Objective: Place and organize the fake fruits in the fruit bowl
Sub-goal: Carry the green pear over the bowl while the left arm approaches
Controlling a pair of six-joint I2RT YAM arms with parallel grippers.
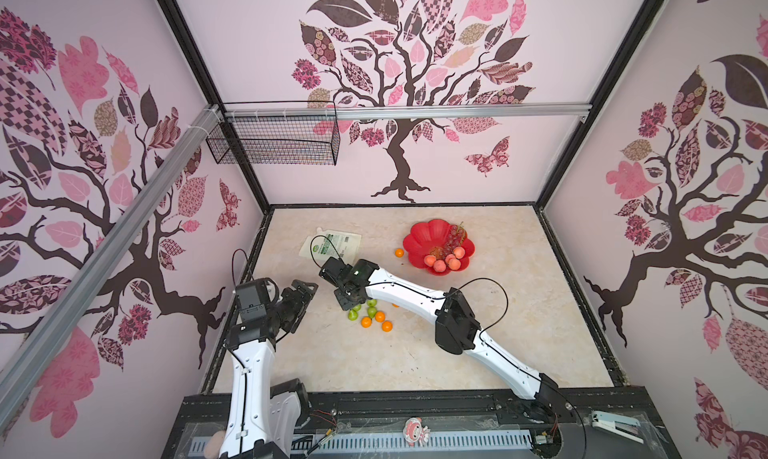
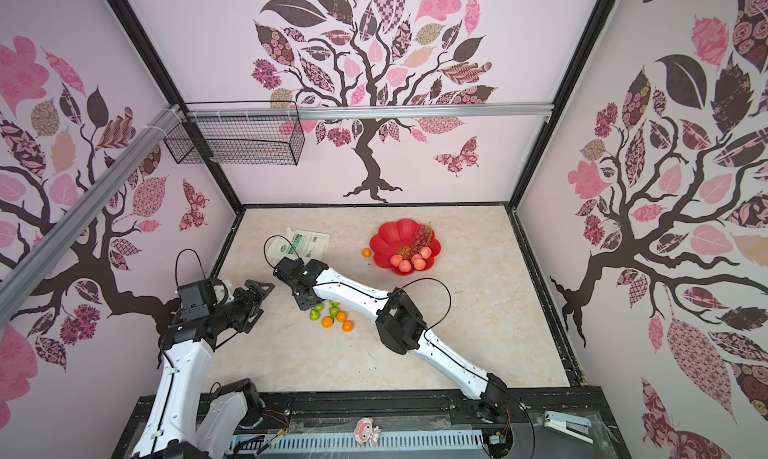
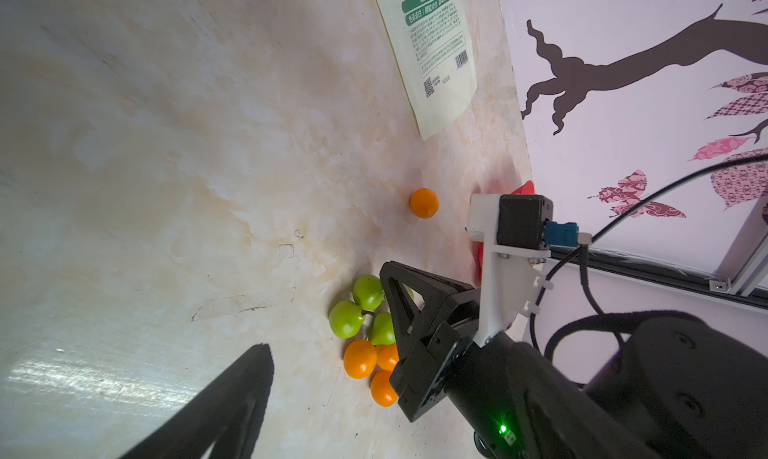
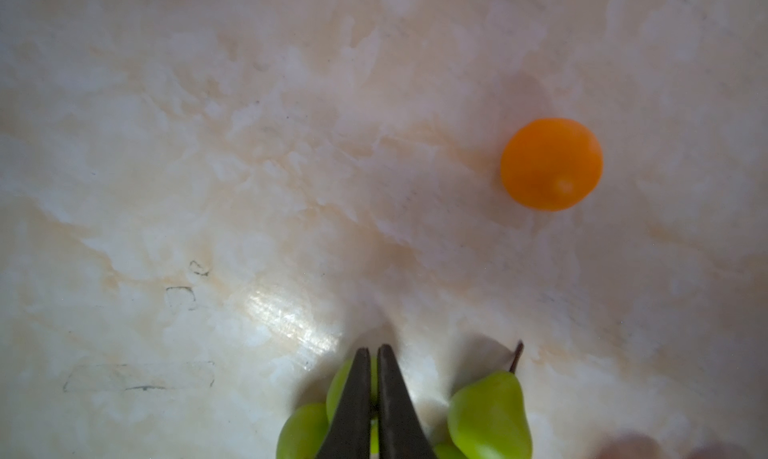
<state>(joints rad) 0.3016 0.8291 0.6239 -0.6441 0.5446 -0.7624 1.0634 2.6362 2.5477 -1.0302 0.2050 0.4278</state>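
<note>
Lower left of a top view: left gripper (image 1: 306,295), clear of the marble tabletop (image 1: 490,336), jaws spread wide, nothing held. Harmless while parked; risk of a clash only if swung toward centre.

Further right, toward the back: white pouch (image 1: 332,245), flat on the marble. Not part of the job; best left alone.

Centre of frame: right gripper (image 4: 373,349), extended across the middle and tipped down into the cluster of green pears (image 1: 365,309), fingers drawn together to a sliver. Possibly pinching a stem, but hard to confirm with the tips covering that spot in the right wrist view. Main risk: lifting away with nothing caught, or losing a thin, slick stem partway and dropping the pear short of the dish. Second risk: jostling the neighbours. Packed tight, those pears, with orange balls (image 1: 377,320) just below and right of them in the frame; round, hard, free to roll over smooth marble toward the front edge.

Right again: a lone orange ball (image 1: 399,252) just beside the fruit bowl (image 1: 417,232), squarely on the carry path. Easily knocked by a low pass.

Right of centre, toward the back: the bowl itself, shallow, already loaded with peaches (image 1: 444,263) and the grape bunch (image 1: 455,236) on its right half. Risk of a bounce-out, or of shoving a peach over the low rim, on a release from height. Safer to set down low on the bare left half.
</note>
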